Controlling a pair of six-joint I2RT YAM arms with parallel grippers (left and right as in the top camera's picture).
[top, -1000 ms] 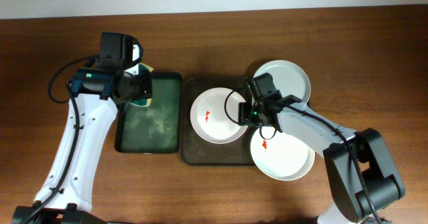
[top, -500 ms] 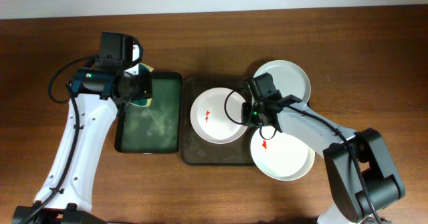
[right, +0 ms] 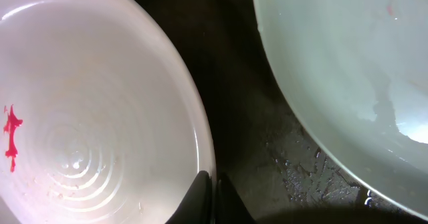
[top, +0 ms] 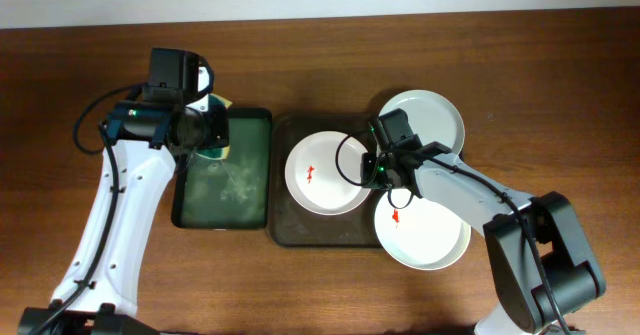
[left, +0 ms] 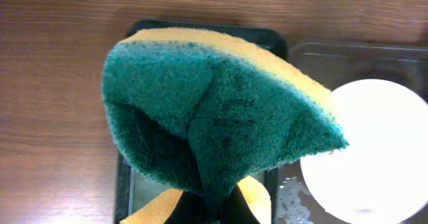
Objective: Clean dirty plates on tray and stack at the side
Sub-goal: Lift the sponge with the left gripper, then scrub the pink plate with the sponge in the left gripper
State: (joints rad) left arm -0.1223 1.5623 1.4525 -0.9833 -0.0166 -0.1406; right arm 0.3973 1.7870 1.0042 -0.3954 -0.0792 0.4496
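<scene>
Shifting only slightly, the left gripper [top: 208, 133] stays clamped on the sponge [left: 214, 110] over the green tray's [top: 225, 190] twelve-o'clock end. The right gripper [top: 378, 165] has just closed on the smeared plate's [top: 325, 175] three-o'clock rim on the brown tray [top: 290, 225]; wiping hasn't begun.

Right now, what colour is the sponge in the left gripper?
Dark green scouring face on yellow foam; the sponge shows best in the left wrist view.

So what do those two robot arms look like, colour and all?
Both the left arm and right arm have smooth white tubular links joined by chunky black joints, with thin black cables looping alongside. Each shows a small green light near its wrist. The right gripper ends in dark, tapered fingers.
</scene>
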